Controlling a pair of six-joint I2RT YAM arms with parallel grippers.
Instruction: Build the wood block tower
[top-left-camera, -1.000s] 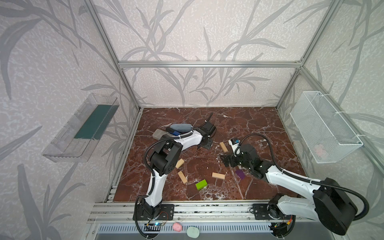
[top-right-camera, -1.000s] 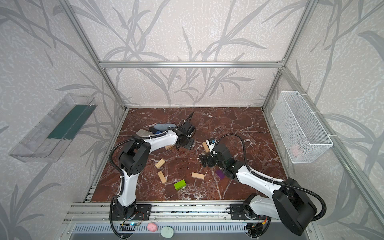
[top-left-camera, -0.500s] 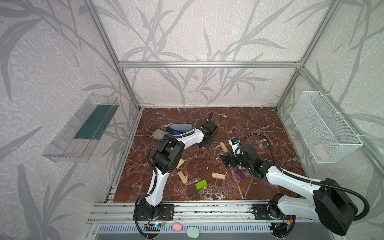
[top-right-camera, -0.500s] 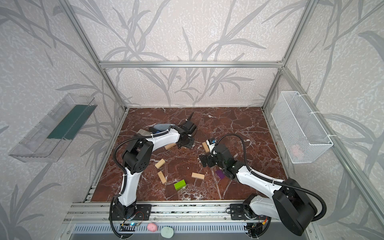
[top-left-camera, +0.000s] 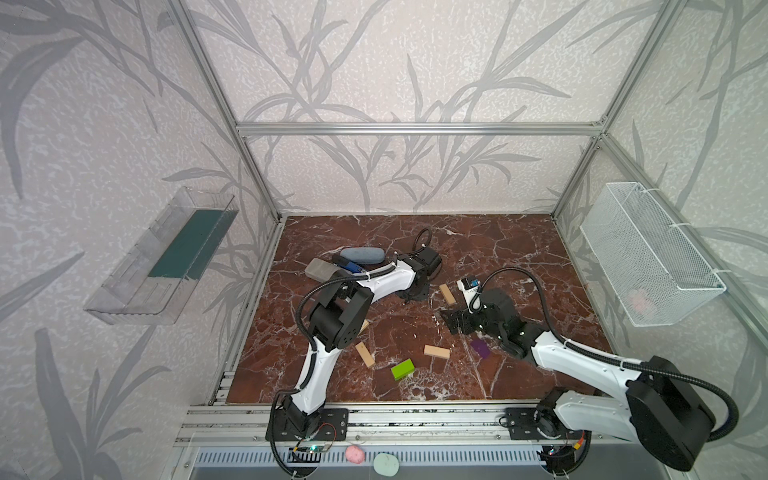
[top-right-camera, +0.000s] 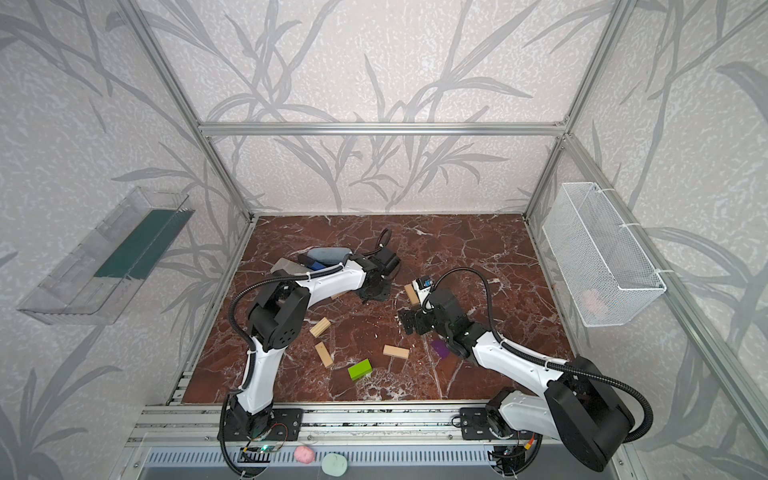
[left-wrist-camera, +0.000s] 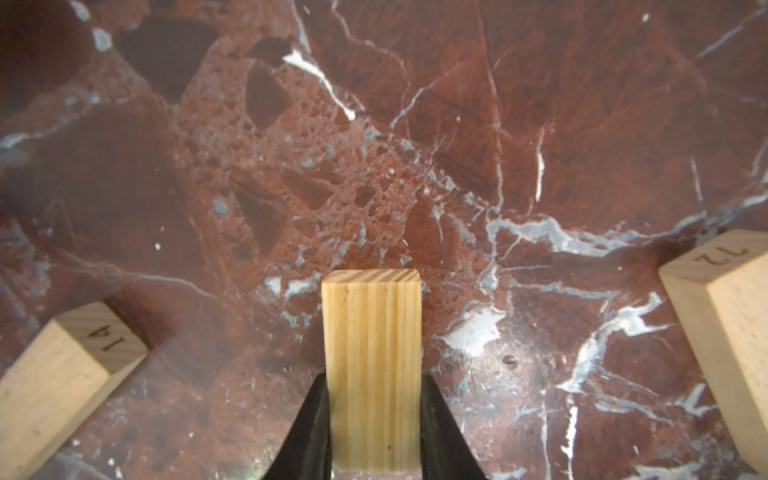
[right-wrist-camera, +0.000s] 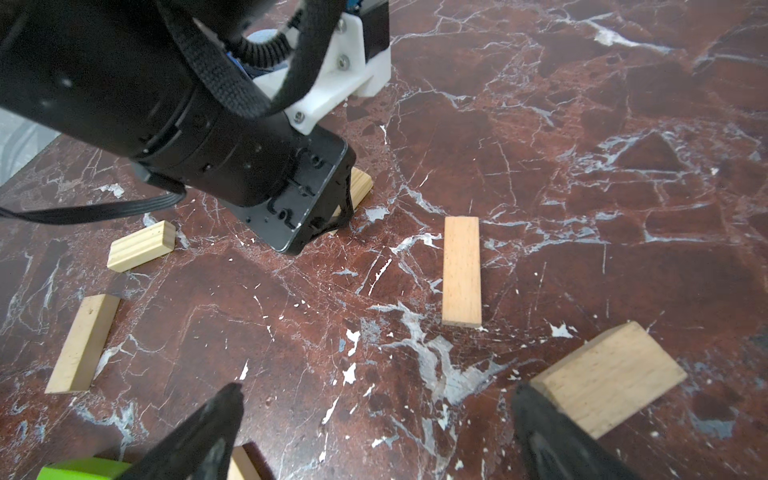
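the left gripper (left-wrist-camera: 374, 376) is down low over the red marble table (left-wrist-camera: 519, 124), right in the middle of the floor. in the left wrist view its black fingers (left-wrist-camera: 309, 428) are pinched against the long sides of a wood block (left-wrist-camera: 372, 316), so it has a firm hold of it. i cannot tell whether that block is clear of the table. two other pale pieces flank it, both apart from it: a block marked 14 (left-wrist-camera: 62, 374) and a second numbered block (left-wrist-camera: 723, 332). the right gripper (right-wrist-camera: 376, 388) hangs close by, facing the left one, its fingers (right-wrist-camera: 195, 436) spread wide and holding nothing. a thick block (right-wrist-camera: 606, 374) lies just beside one finger, touching or not i cannot tell. in both top views the rest lie flat and scattered nearer the front rail: a green block (top-left-camera: 402, 369), a purple block (top-left-camera: 480, 348) just beside the right arm, a short pale block (top-left-camera: 436, 351) and a slanted pale block (top-left-camera: 365, 354). behind the left arm a blue-grey case (top-left-camera: 361, 254), a grey case (top-left-camera: 322, 268) and a blue tool (top-left-camera: 351, 264) sit bunched together.
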